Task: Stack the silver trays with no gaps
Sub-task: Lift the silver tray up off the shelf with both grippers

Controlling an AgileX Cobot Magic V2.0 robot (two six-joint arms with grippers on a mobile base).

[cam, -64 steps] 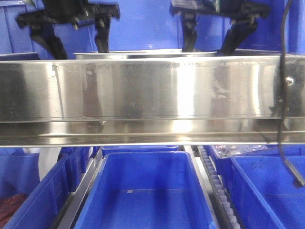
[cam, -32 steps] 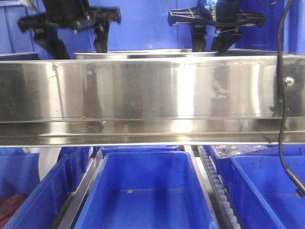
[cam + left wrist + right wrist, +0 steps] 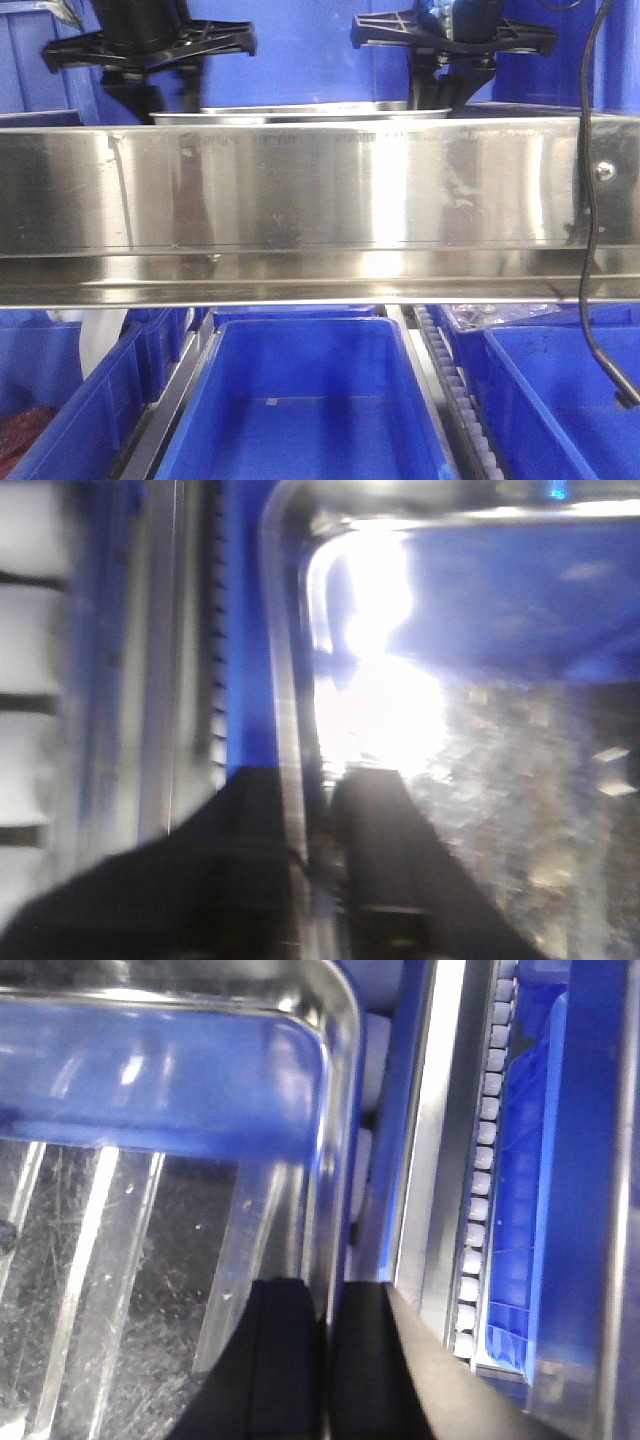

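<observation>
The silver tray [image 3: 300, 112] sits just behind the shiny shelf rail [image 3: 300, 200], above the blue bins [image 3: 310, 400]. The left pincer [image 3: 312, 780] is closing on the tray's left edge. The right pincer [image 3: 323, 1290] is clenched on its right edge.

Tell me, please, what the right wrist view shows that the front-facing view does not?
Only the right wrist view shows the scratched floor of the silver tray and the right gripper straddling its rim. Only the front-facing view shows the left gripper, the steel shelf rail and a black cable. Both show the tray and the right gripper.
</observation>
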